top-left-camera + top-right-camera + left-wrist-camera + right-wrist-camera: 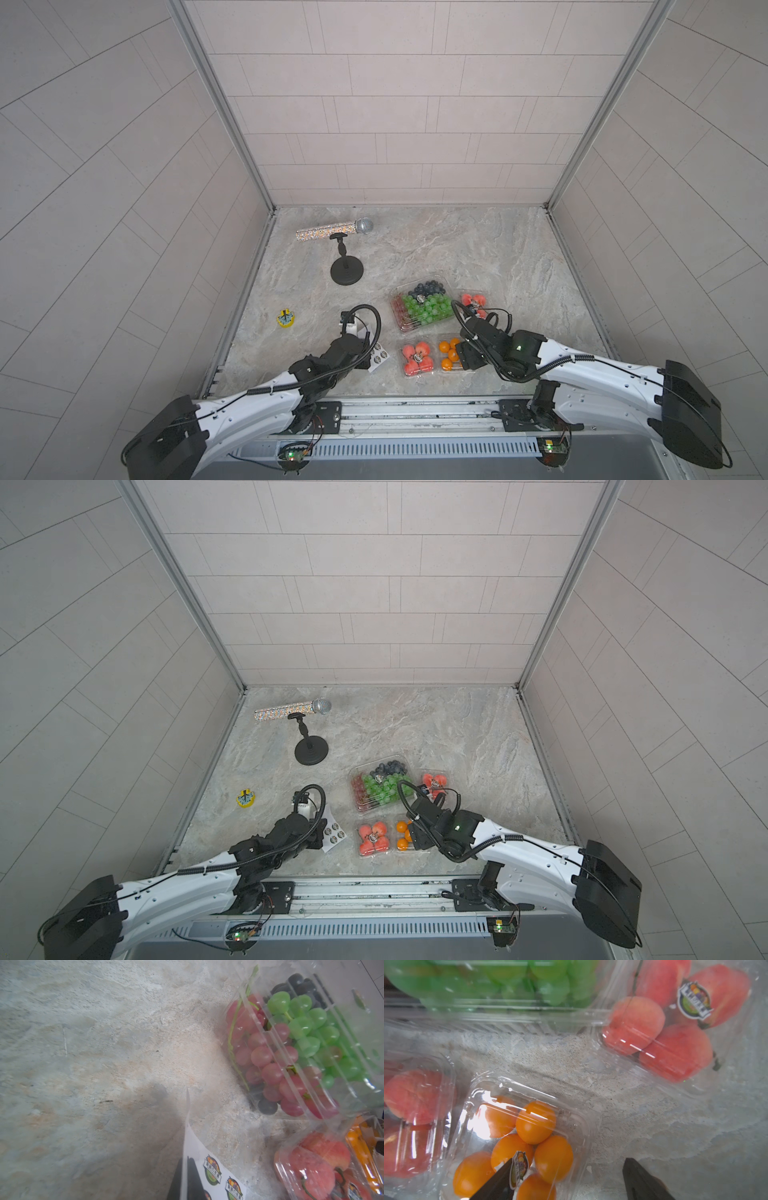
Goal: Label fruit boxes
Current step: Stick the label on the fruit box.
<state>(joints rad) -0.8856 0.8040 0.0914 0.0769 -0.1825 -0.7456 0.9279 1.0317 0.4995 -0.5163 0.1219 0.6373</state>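
Right gripper [568,1160] sits closest in, jaws spread wide with nothing between them. One finger is over the orange box [529,1122], with a sticker [518,1169] right at its tip. Can't tell if it's fully down on the lid. Your left gripper [186,1162] is pinched on the sticker sheet [195,1147], which stands on edge. The orange box and near red-fruit box [417,358] sit side by side just this side of the grape box [422,307]. The far red-fruit box [473,301] is just beside the grape box on your right arm's side. Well beyond the grape box there's a microphone [332,232] on a stand.
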